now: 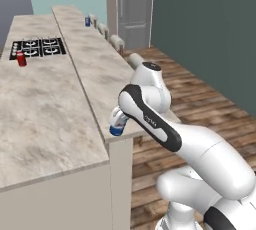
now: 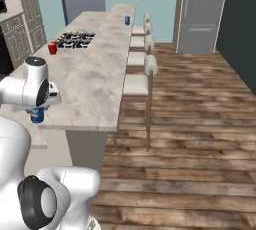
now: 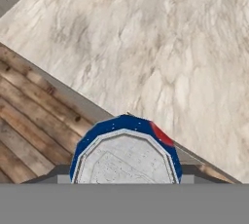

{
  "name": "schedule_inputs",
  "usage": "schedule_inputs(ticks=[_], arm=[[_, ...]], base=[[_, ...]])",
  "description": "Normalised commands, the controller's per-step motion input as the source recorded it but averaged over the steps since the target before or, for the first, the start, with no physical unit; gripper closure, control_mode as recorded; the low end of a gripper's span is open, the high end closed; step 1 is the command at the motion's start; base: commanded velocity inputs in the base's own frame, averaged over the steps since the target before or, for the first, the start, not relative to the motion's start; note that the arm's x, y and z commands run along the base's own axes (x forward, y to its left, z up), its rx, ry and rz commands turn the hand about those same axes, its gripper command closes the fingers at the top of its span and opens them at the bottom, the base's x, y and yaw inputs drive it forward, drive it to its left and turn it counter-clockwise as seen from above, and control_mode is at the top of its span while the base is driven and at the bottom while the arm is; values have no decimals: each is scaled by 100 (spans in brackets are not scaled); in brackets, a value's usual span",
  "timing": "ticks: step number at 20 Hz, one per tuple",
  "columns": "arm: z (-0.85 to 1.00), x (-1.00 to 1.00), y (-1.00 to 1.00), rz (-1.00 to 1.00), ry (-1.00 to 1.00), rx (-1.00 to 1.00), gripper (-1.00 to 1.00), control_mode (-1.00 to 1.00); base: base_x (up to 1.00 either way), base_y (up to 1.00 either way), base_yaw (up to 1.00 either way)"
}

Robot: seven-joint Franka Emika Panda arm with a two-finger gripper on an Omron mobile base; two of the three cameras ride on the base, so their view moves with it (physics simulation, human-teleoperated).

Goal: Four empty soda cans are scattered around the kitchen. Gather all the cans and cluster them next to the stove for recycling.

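Note:
A blue soda can (image 1: pixel 116 130) with a silvery top sits in my gripper (image 1: pixel 118 123), which is shut on it at the near corner of the raised bar counter (image 1: pixel 100 74). From the hand, the blue can (image 3: pixel 125 152) hangs over the counter's edge, with wooden floor beyond it. From the right base camera, the held can (image 2: pixel 36 116) shows under the gripper (image 2: pixel 39 109). A red can (image 1: pixel 21 59) (image 2: pixel 52 48) stands beside the black stove (image 1: pixel 37 47) (image 2: pixel 76 39). Another blue can (image 1: pixel 87 21) (image 2: pixel 127 20) stands at the counter's far end.
White bar stools (image 2: pixel 149 65) (image 1: pixel 117 41) line the counter's outer side. A steel fridge (image 2: pixel 197 14) (image 1: pixel 132 4) stands at the back. Wooden floor (image 2: pixel 200 124) stretches to the right of the counter. Grey cabinets (image 2: pixel 12 29) rise on the left.

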Motion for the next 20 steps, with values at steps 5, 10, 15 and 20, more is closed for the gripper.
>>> schedule_inputs(ticks=[5, 10, 15, 20], arm=[[0, 0, 0, 0, 0, 0, 100, 100], [0, 0, 0, 0, 0, 0, 100, 100], [0, 0, 0, 0, 0, 0, 100, 100], [0, 0, 0, 0, 0, 0, 100, 100]], base=[[2, 62, -11], [5, 64, -11], [7, 65, -11], [7, 66, -9]])
